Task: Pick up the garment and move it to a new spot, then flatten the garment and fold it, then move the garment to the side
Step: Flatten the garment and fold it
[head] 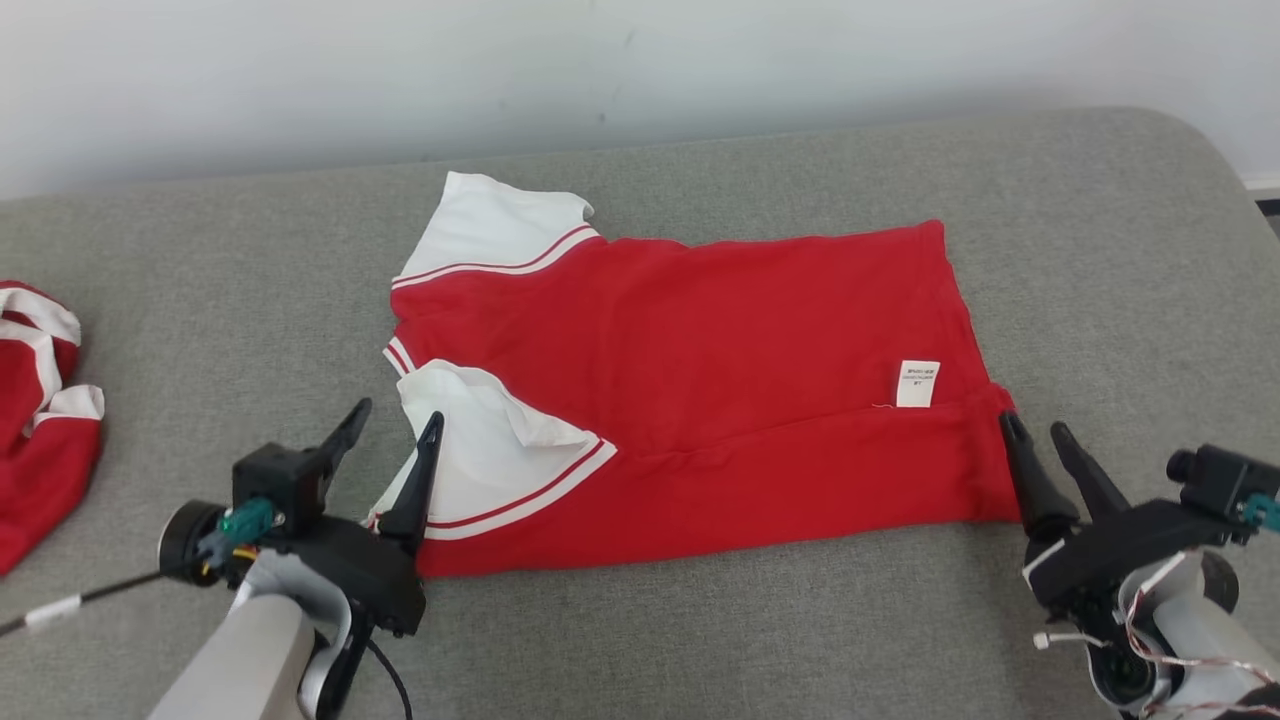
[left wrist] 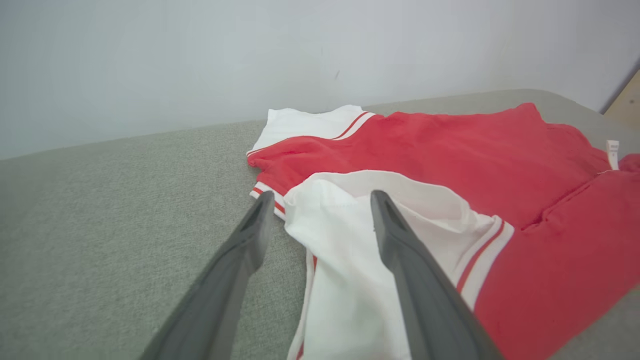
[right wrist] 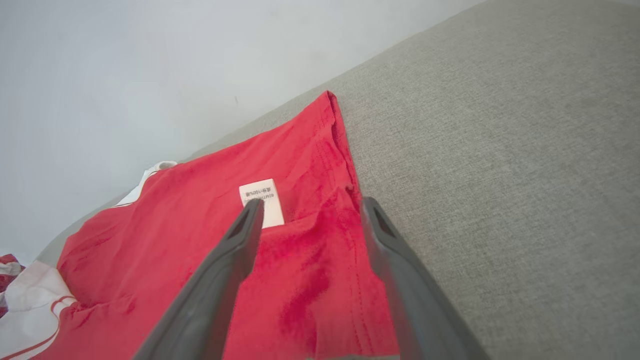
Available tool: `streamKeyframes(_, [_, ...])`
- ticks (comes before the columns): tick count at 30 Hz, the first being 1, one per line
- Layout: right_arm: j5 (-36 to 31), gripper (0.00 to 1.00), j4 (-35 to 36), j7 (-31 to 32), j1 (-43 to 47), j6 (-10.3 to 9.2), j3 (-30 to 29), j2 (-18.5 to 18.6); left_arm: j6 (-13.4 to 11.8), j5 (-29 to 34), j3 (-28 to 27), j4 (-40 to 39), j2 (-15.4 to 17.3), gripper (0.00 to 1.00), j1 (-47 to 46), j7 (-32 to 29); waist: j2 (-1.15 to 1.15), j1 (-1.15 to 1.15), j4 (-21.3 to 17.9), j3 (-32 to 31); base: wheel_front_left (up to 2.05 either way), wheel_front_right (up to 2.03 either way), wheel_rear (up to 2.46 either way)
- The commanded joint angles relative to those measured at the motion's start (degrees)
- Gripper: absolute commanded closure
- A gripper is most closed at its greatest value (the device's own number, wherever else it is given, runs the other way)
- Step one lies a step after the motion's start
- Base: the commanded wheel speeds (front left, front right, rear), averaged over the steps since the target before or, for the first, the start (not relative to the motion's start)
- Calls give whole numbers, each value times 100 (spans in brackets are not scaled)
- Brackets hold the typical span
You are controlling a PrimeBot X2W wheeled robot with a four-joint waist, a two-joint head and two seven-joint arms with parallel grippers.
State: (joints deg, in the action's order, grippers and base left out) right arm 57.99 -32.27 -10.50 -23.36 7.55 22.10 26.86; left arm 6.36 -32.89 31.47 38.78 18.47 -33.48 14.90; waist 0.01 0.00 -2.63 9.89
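**Desk:** What did the frame show?

**Photographer:** A red garment lay spread across the middle of a grey upholstered surface. Its long near edge was turned over onto the body, and its white sleeves pointed toward the robot's left. The left gripper stood with fingers apart at the near white sleeve, one finger crossing the sleeve's edge in the head view. The right gripper stood with fingers apart at the near hem corner, close to the care label. Neither clamped any cloth.

**Desk:** And the risk from there?

**Photographer:** By my reading, one fold was in and more were due. The near sleeve was rumpled rather than flat, so a further fold over it would likely have locked in a lump. The left fingers straddled the sleeve's edge. Closing there could have caught the sleeve alone, and a lift would then have peeled it off the body and opened the turned edge. On the right, the hem corner looked two layers thick, so a shallow pinch might have taken only the top one. Uneven pulls from the two arms would have skewed the garment, and the woven surface looked grippy enough to drag it into wrinkles. A second red-and-white garment lay well apart at the left edge, and a move to that side risked tangling the two.
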Motion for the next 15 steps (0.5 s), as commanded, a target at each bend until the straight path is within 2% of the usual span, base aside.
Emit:
streamKeyframes(1, [-27,0,34,-60,93,-14,-13,23,-55,-50,-62,-104,-13,0,152,35,-1,0,31,-24,0,0,0])
streamKeyframes(2, [-64,0,95,-154,304,-14,-53,54,-151,-23,-270,-444,-16,0,500,28,-1,0,42,-35,0,0,0])
streamKeyframes(7, [-196,0,166,-289,665,-14,-256,71,-314,97,-605,-1086,6,0,1381,30,-1,0,36,-30,0,0,0])
streamKeyframes(12, [-423,0,74,-330,753,-14,-389,-28,-408,105,-851,-1347,-86,0,1947,31,-1,0,47,0,0,0,0])
streamKeyframes(15, [-524,0,-63,-287,678,-14,-437,-106,-360,146,-896,-1379,-162,0,2024,31,-1,0,90,15,0,0,0])
